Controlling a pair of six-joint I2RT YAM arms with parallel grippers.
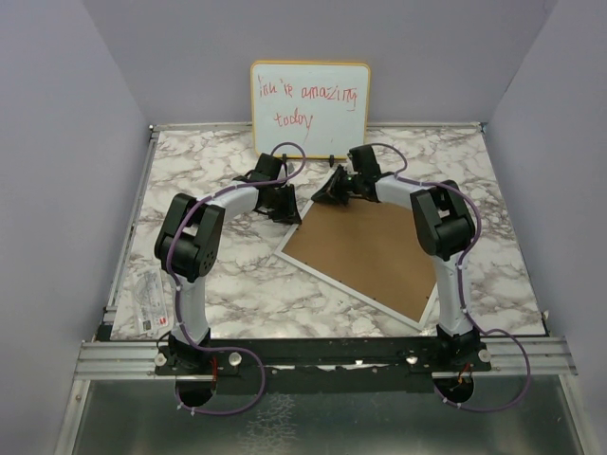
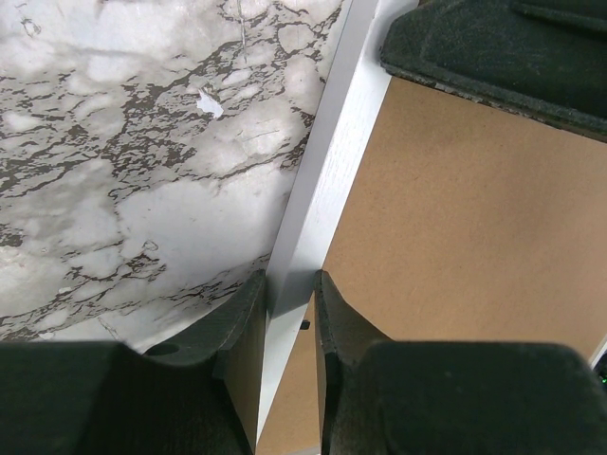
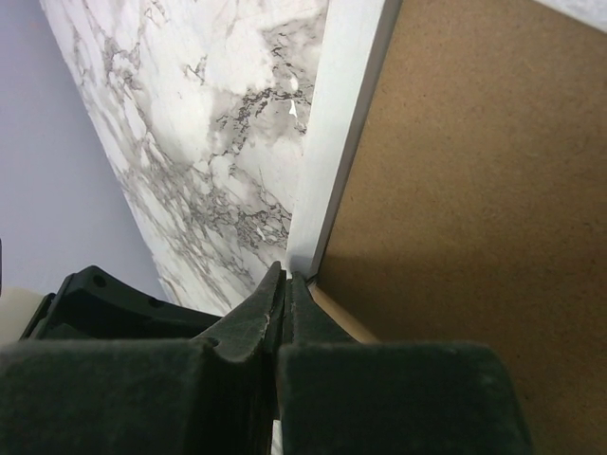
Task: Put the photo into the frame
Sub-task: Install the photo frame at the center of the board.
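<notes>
Marble-patterned tabletop under lavender walls, whiteboard propped at twelve o'clock. Lying flat just toward four o'clock of centre, face down: the frame, brown backing board filling it. Not finding the photo in any view — perhaps lying under the board, impossible to tell. Probably working on the back of the frame at its ten-o'clock edge. Doing that well: steadying the rim with one side while working with the other, keeping the frame flat against the marble, moving slowly, avoiding any twist of the thin rim, never prying hard against the board. Pinching the white rim on the frame's ten-o'clock edge with the left gripper — fingers only partly spread, one pad against each side of the rim. Holding the right gripper pressed fully together at the frame's ten-o'clock edge, tips touching the rim beside the board; clamping anything thin there or not, cannot tell.
</notes>
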